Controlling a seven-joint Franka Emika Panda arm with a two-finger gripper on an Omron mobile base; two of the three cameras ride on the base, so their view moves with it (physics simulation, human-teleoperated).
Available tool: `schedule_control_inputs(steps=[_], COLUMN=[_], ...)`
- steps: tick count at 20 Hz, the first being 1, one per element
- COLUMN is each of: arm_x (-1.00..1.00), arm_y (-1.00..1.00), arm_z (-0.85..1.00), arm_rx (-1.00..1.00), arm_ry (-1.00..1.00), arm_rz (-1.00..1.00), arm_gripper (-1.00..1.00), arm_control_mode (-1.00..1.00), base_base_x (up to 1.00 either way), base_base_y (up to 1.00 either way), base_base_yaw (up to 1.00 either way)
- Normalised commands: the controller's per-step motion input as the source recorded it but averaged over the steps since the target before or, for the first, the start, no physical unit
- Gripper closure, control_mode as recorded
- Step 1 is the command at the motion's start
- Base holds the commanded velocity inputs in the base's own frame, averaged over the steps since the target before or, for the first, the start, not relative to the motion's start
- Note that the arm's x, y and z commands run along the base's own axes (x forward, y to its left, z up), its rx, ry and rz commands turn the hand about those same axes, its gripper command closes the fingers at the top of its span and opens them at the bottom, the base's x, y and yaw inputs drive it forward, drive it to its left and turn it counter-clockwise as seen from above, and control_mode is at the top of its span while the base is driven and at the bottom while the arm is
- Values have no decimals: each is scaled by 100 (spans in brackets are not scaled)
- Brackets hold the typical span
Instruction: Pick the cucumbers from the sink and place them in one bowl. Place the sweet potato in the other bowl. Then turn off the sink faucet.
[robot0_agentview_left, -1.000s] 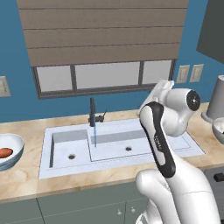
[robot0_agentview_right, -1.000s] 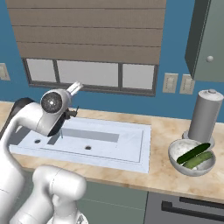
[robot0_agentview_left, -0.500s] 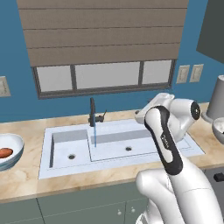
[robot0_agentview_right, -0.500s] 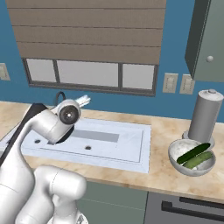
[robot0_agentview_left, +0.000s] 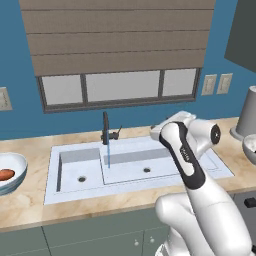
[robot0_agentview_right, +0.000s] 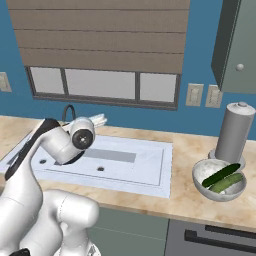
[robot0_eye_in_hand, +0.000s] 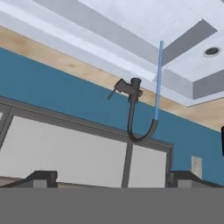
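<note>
With the open end effector (robot0_agentview_left: 167, 121) near the running sink faucet (robot0_agentview_left: 106, 128) mid-frame, a misaligned approach could miss its side lever.

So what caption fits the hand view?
Upside-down view: dark faucet running a thin blue stream into the sink.

A deep blue wall (robot0_agentview_left: 15, 60) is running behind the beige stone surface (robot0_agentview_right: 185, 200), with a slatted brown blind (robot0_agentview_left: 117, 37) hanging over a three-pane window (robot0_agentview_left: 122, 86). Pale outlet plates (robot0_agentview_right: 202, 95) are sitting beside a grey-green upper cabinet (robot0_agentview_right: 240, 45), and grey-green cabinet fronts (robot0_agentview_left: 90, 232) are lining the space below.
</note>
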Motion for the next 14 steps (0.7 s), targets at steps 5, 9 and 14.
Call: schedule_control_inputs(steps=[5, 9, 14], arm_x=[12, 8, 10], arm_y=[0, 0, 0], arm_z=[-27, -10, 0], arm_rx=[4, 4, 1], arm_ry=[0, 0, 2], arm_rz=[-2, 0, 2], arm_gripper=[-100, -100, -100], arm_control_mode=[-100, -100, -100], base_base_x=[0, 0, 0], base_base_y=[0, 0, 0], base_base_yaw=[0, 0, 0])
